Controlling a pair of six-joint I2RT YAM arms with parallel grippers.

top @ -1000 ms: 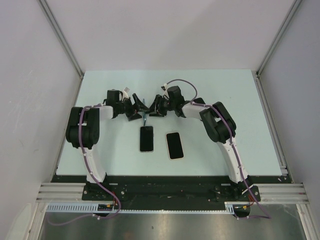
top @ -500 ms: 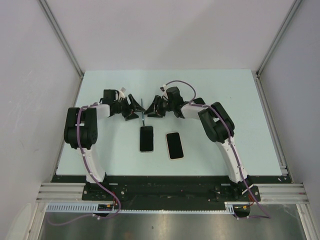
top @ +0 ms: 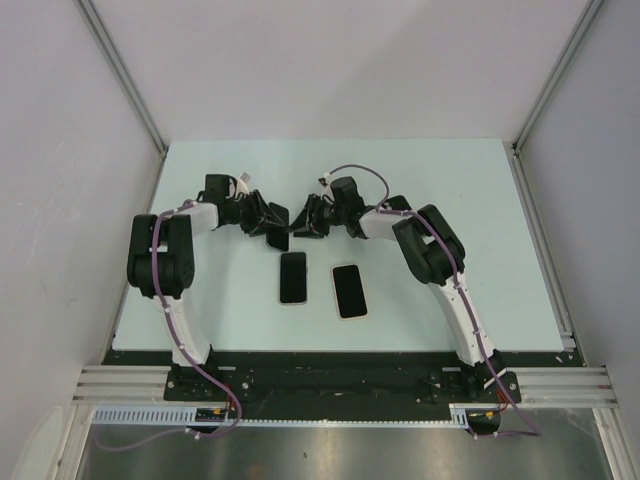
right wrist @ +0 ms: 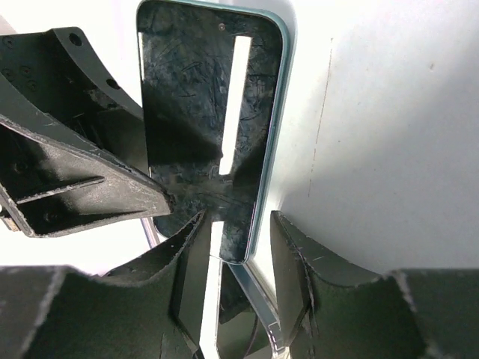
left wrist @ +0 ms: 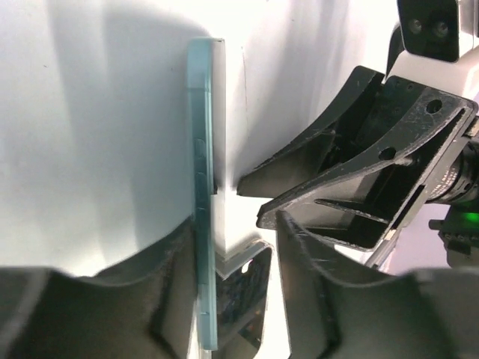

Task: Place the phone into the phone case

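Left claw (top: 271, 222) is parted wider than the phone (right wrist: 213, 112), which touches one finger; the right claw (top: 303, 216) flanks the phone's lower end, grip unclear. On the table (top: 450, 200) nearby, a black slab (top: 293, 277) and a white-rimmed slab (top: 349, 290) lie flat.

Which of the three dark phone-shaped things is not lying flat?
The teal-edged phone, held up on edge; the left slab and right slab lie flat.

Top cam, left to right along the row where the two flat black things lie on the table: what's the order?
left arm → black slab with thin pale rim → black slab with wider pale rim → right arm
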